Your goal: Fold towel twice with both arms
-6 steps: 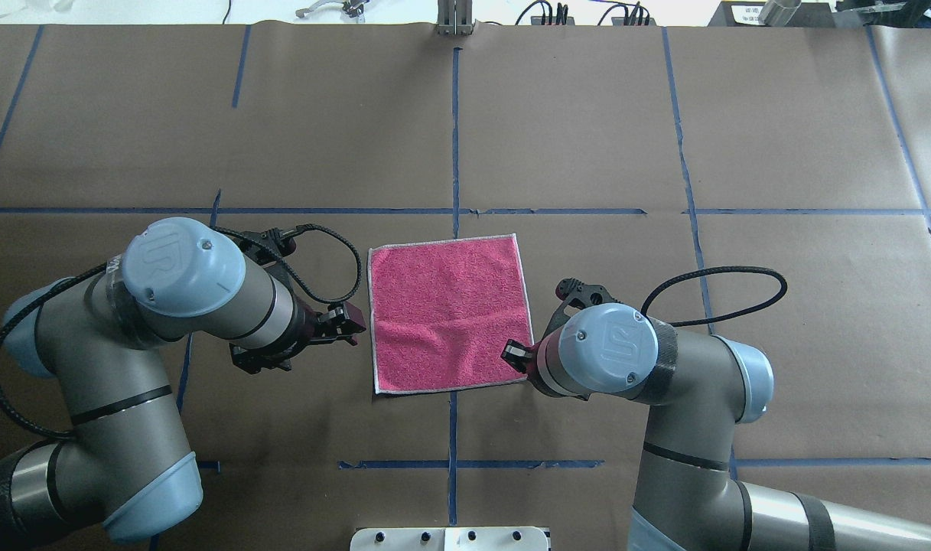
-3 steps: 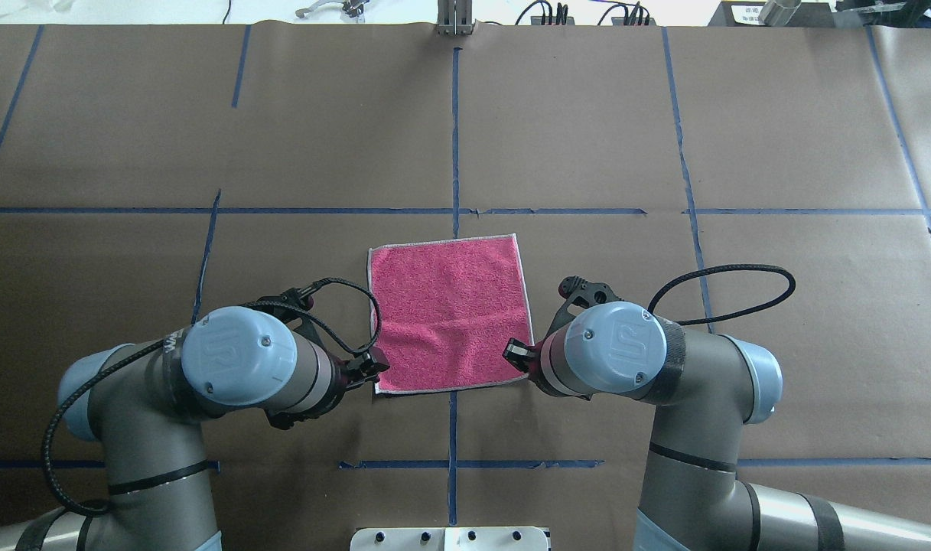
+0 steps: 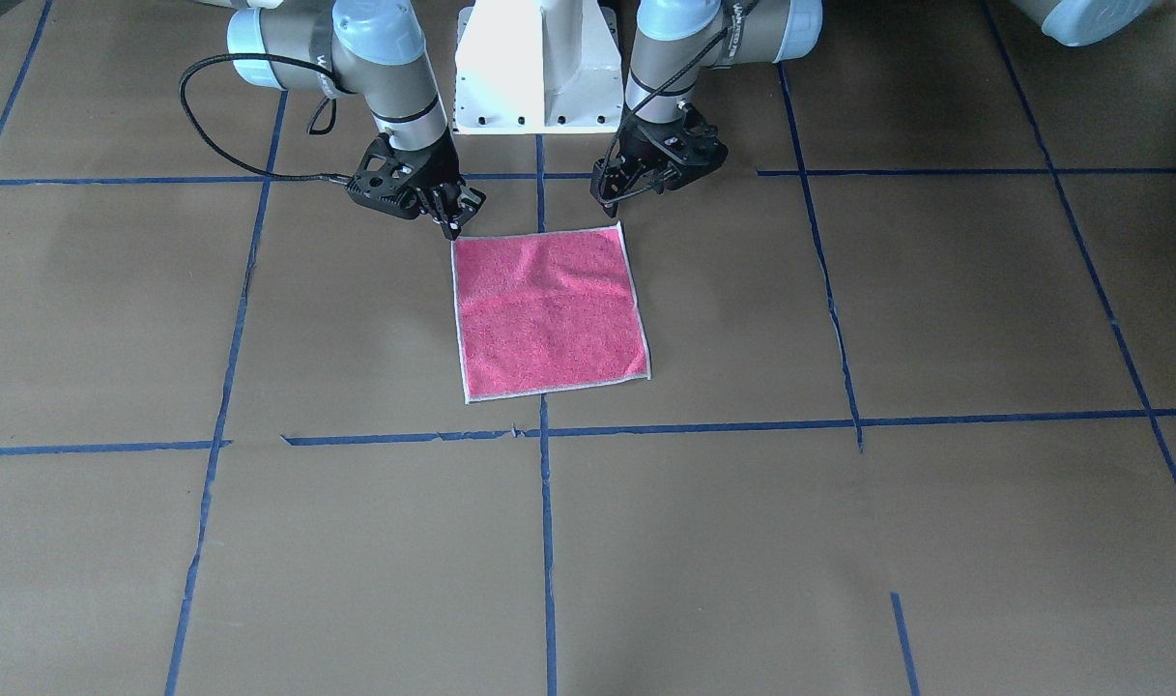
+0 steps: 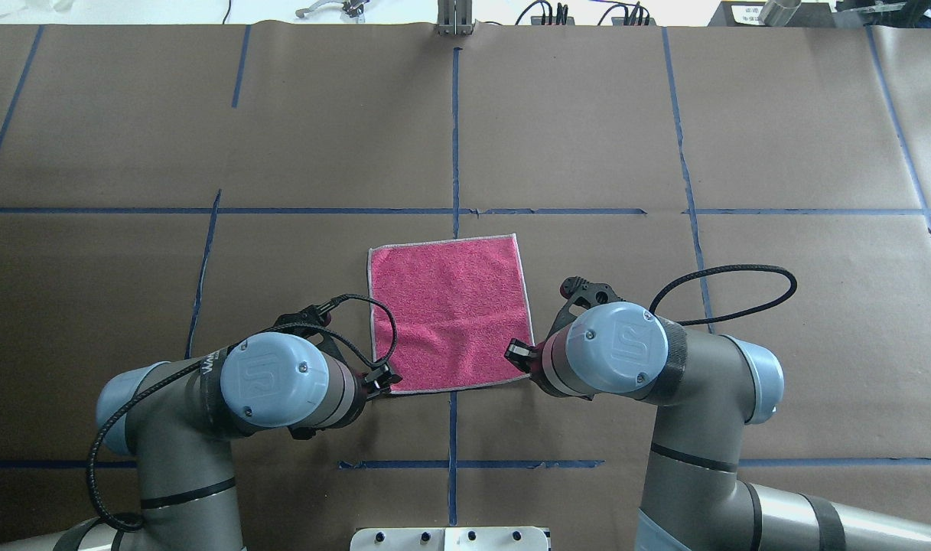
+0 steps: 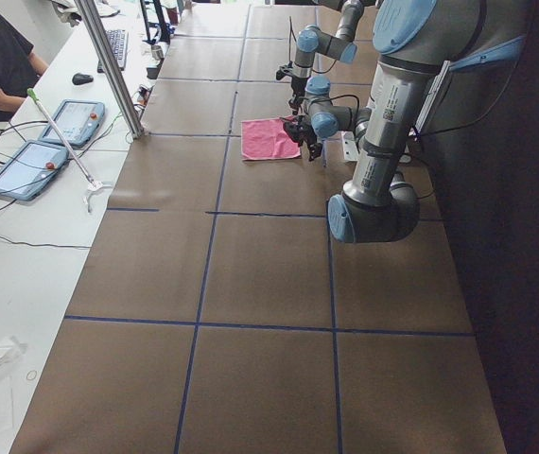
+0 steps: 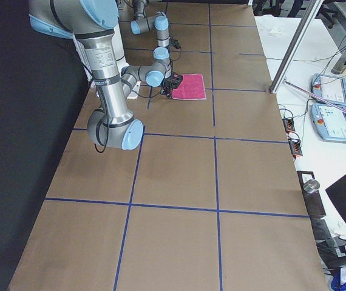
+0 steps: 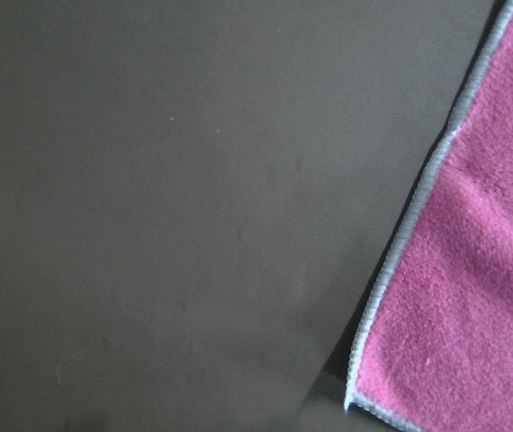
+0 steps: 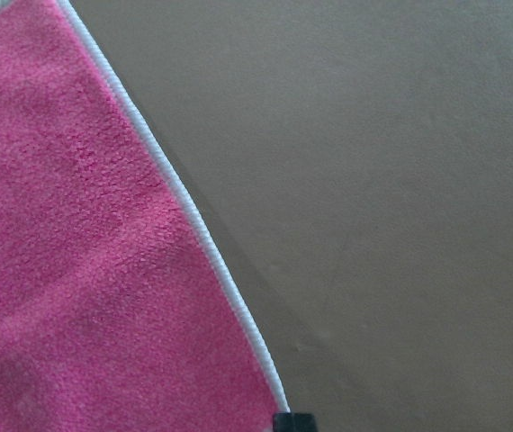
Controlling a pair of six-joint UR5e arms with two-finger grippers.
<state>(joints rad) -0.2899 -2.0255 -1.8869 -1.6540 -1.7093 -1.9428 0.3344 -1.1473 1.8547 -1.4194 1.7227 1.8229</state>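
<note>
Now that the left tool (image 4: 383,380) has swung from the side edge of the towel (image 4: 450,314) to its near left corner, both near corners are attended; the right tool (image 4: 517,352) stays at the other. Flat and pink side up, the towel lies on the bench (image 4: 587,115) between them. The left tool's jaw spacing is not readable and the right one is shut; the first fold's grasp seems imminent.

In the overhead view the left arm (image 4: 281,383) is covering most of the left gripper (image 4: 381,378). The right arm (image 4: 618,348) is hiding all but one finger of the right gripper (image 4: 517,353). Jaw spacing is not readable on the left, and the right jaws are shut. Both wrist views are cutting the towel (image 4: 450,314) off at their edges. In both side views the grippers are appearing too small to judge.
</note>
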